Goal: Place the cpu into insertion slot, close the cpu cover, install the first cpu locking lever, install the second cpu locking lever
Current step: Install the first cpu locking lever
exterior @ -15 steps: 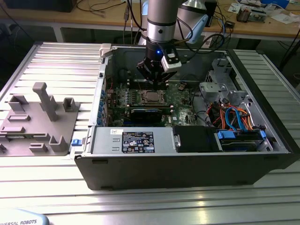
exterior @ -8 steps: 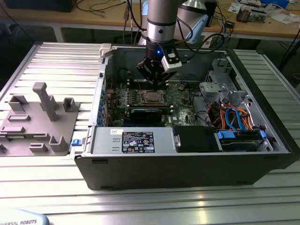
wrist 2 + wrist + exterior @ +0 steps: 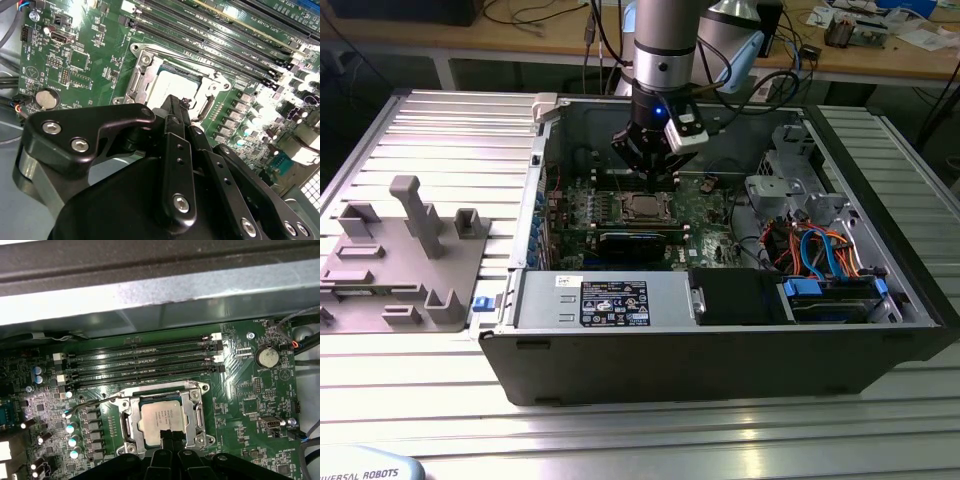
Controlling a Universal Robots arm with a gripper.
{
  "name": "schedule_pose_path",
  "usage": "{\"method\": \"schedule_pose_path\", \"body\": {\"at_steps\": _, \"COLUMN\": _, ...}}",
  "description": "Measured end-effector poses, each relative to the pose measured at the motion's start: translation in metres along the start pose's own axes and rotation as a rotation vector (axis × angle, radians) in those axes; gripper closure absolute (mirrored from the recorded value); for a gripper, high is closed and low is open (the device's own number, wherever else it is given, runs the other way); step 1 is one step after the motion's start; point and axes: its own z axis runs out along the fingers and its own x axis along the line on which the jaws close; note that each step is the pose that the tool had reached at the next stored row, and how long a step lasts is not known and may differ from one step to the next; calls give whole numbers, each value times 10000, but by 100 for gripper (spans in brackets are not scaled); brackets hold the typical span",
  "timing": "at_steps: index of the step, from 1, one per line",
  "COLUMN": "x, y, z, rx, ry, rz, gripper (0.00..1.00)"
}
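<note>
The cpu [image 3: 159, 419], a silver-grey square, lies in the insertion slot [image 3: 644, 208] on the green board. The cpu cover [image 3: 196, 416], a silvery frame with a cut-out middle, lies flat around it. From the socket's corner a thin wire locking lever [image 3: 90, 404] sticks out over the board. My gripper [image 3: 171, 435] hovers just over the chip's edge. Its black fingers [image 3: 172, 117] are shut together with nothing between them. In the exterior view the gripper [image 3: 652, 178] hangs inside the open computer case, right above the socket.
Long black memory slots [image 3: 142, 360] run beside the socket, under the grey case wall [image 3: 150, 295]. A round coin battery [image 3: 266, 357] sits on the board. The case also holds a power supply box [image 3: 605, 300] and orange and blue cables [image 3: 820, 250]. A grey fixture tray [image 3: 400, 255] lies at the exterior view's left.
</note>
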Motion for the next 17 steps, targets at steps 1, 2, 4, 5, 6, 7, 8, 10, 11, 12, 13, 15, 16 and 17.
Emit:
{"method": "schedule_pose_path", "body": {"at_steps": 1, "x": 0, "y": 0, "z": 0, "rx": -1, "ry": -1, "rz": -13, "gripper": 89}}
{"method": "schedule_pose_path", "body": {"at_steps": 2, "x": 0, "y": 0, "z": 0, "rx": -1, "ry": -2, "rz": -38, "gripper": 89}}
{"method": "schedule_pose_path", "body": {"at_steps": 4, "x": 0, "y": 0, "z": 0, "rx": -2, "ry": -4, "rz": -64, "gripper": 89}}
{"method": "schedule_pose_path", "body": {"at_steps": 5, "x": 0, "y": 0, "z": 0, "rx": -2, "ry": -5, "rz": -85, "gripper": 89}}
{"method": "schedule_pose_path", "body": {"at_steps": 6, "x": 0, "y": 0, "z": 0, "rx": -2, "ry": -6, "rz": -97, "gripper": 89}}
{"method": "schedule_pose_path", "body": {"at_steps": 7, "x": 0, "y": 0, "z": 0, "rx": -3, "ry": -7, "rz": -109, "gripper": 89}}
{"method": "schedule_pose_path", "body": {"at_steps": 8, "x": 0, "y": 0, "z": 0, "rx": -3, "ry": -7, "rz": -120, "gripper": 89}}
{"method": "schedule_pose_path", "body": {"at_steps": 10, "x": 0, "y": 0, "z": 0, "rx": -3, "ry": -9, "rz": -154, "gripper": 89}}
{"method": "schedule_pose_path", "body": {"at_steps": 11, "x": 0, "y": 0, "z": 0, "rx": -4, "ry": -10, "rz": -166, "gripper": 89}}
{"method": "schedule_pose_path", "body": {"at_steps": 12, "x": 0, "y": 0, "z": 0, "rx": -5, "ry": -11, "rz": -182, "gripper": 89}}
{"method": "schedule_pose_path", "body": {"at_steps": 13, "x": 0, "y": 0, "z": 0, "rx": -5, "ry": -12, "rz": -203, "gripper": 89}}
{"method": "schedule_pose_path", "body": {"at_steps": 15, "x": 0, "y": 0, "z": 0, "rx": -5, "ry": -13, "rz": -223, "gripper": 89}}
{"method": "schedule_pose_path", "body": {"at_steps": 16, "x": 0, "y": 0, "z": 0, "rx": -5, "ry": -14, "rz": -234, "gripper": 89}}
{"method": "schedule_pose_path", "body": {"at_steps": 17, "x": 0, "y": 0, "z": 0, "rx": -5, "ry": -14, "rz": -245, "gripper": 89}}
